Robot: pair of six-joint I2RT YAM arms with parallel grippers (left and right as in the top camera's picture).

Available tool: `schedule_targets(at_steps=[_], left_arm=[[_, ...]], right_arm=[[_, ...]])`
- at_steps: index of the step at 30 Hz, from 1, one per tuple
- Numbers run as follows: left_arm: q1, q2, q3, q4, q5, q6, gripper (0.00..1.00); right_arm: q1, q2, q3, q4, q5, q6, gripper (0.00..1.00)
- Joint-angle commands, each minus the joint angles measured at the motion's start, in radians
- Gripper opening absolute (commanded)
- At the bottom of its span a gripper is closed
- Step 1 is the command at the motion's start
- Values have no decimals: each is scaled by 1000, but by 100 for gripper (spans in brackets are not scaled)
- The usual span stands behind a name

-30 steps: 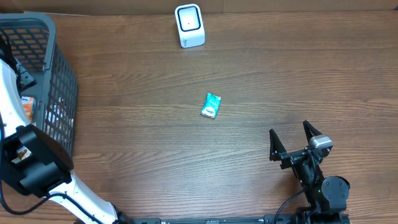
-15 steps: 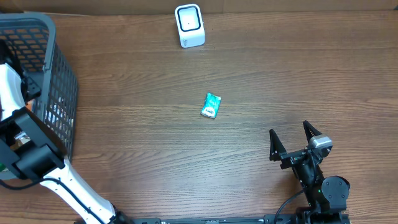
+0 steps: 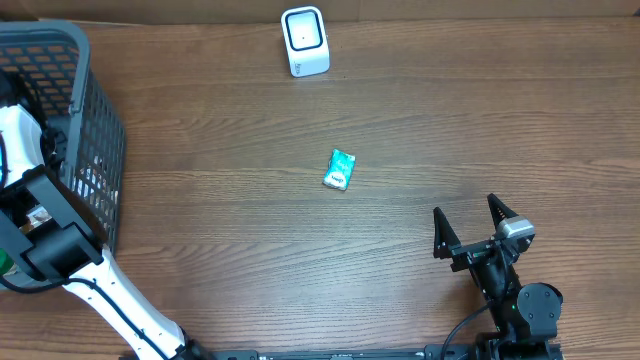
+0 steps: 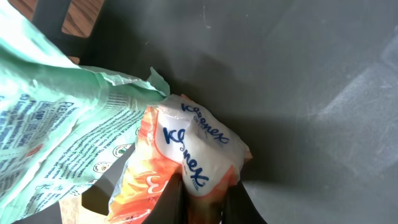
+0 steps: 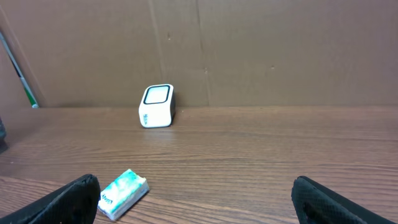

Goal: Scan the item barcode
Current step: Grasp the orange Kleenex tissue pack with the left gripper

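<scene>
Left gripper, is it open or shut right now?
Shut. The left gripper pinches the tissue pack's lower end, inside the basket.

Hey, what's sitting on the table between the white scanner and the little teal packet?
Nothing: only bare wooden table separates the white scanner from the teal packet. The overhead view shows it plainly, and the right wrist view agrees.

Brown wooden worktop wide open between small teal packet and white boxy scanner. Inside dark plastic mesh basket tight: green crinkly bag crowds orange-white tissue pack, basket wall close.
</scene>
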Motion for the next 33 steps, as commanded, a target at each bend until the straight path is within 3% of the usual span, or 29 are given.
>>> schedule_targets(at_steps=[1, 13, 23, 29, 33], left_arm=[[2, 39, -8, -33, 34, 10, 4], [0, -148, 79, -155, 52, -97, 4], [-6, -631, 89, -107, 491, -134, 4], [-13, -799, 89, -82, 719, -167, 4], [-73, -883, 89, -116, 794, -166, 4]], right_arm=[[3, -8, -11, 6, -5, 4, 100], [3, -8, -11, 6, -5, 4, 100], [4, -8, -11, 6, -5, 4, 100], [4, -8, -11, 6, -5, 4, 100], [4, -8, -11, 6, -5, 4, 100]])
